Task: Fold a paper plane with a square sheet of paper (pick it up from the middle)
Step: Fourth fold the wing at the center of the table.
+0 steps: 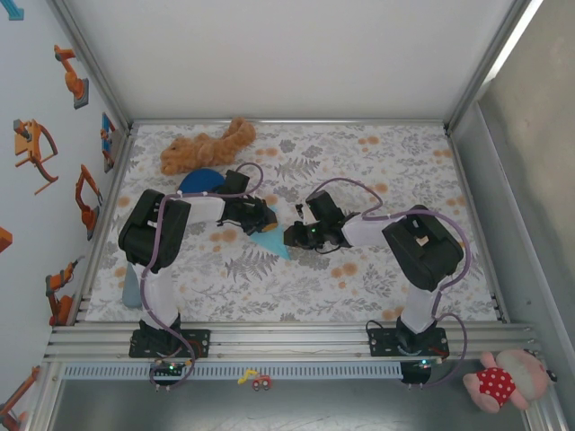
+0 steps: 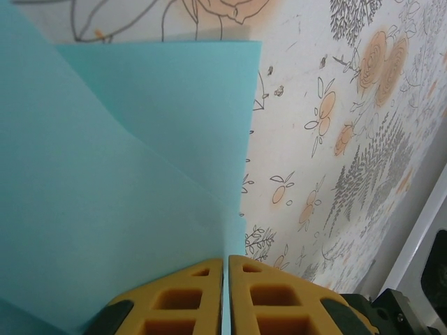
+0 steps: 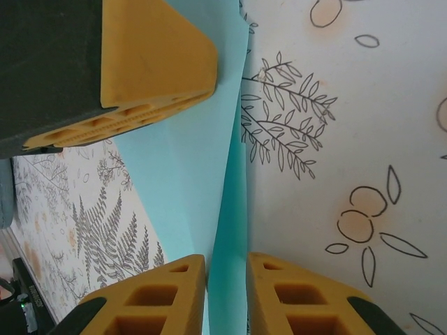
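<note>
From above, your sheet of paper point(image 1: 269, 241) lies part-folded on the floral table cover point(image 1: 359, 287), between the left gripper point(image 1: 262, 215) and the right gripper point(image 1: 289, 235). The two arms hide most of it, so you can't judge the fold's shape here.

At the left wrist, the fingers point(image 2: 174, 303) are nearly closed over smooth paper. Drag sideways and the thin paper may tear or the fold may skew. The sheet's left side runs out of frame.

At the right wrist, the fingers point(image 3: 164, 300) stand narrowly apart, straddling the paper ridge without clamping it. Close off-line and you'll press a false crease. The left finger hangs near and covers the paper beneath; watch for a collision.
</note>
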Controlling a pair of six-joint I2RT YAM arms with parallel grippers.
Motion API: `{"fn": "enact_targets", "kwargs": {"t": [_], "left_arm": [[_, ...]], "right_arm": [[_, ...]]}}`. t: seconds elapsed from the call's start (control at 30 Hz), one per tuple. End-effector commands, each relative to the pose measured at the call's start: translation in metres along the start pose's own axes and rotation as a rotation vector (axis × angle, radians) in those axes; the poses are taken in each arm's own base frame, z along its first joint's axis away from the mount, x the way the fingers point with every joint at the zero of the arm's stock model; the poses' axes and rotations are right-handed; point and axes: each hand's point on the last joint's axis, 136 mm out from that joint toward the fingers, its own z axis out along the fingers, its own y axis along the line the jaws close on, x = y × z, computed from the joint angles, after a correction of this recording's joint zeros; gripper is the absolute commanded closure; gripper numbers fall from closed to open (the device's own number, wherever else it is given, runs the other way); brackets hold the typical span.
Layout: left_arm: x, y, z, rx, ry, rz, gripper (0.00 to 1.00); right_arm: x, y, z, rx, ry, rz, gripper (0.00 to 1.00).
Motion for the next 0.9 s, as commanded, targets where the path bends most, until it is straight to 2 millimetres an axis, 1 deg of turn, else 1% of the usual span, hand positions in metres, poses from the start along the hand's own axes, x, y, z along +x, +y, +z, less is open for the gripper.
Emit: {"fn": "enact_targets", "kwargs": {"t": [0.0,0.2,0.43,0.6,0.77,0.87], "left_arm": [[0.003,-0.007,-0.008,0.003,-0.004,0.025,0.88],[0.002,-0.009,-0.01,0.004,-0.012,0.028,0.89],[-0.002,-0.019,-0.024,0.011,-0.059,0.049,0.88],[-0.003,-0.013,-0.028,-0.007,-0.082,0.037,0.88],[-0.001,-0.008,-0.025,-0.014,-0.074,0.023,0.87],[0.0,0.0,-0.022,-0.04,-0.069,0.004,0.87]], "right_arm": [[-0.004,0.008,0.003,-0.037,0.017,0.009,0.78],[0.001,0.002,0.007,-0.023,0.038,0.021,0.78],[0.005,-0.009,0.012,0.019,0.063,0.034,0.83],[0.007,-0.012,0.014,0.032,0.074,0.033,0.83],[0.008,-0.013,0.015,0.039,0.087,0.032,0.82],[0.008,-0.014,0.015,0.048,0.093,0.034,0.81]]}}
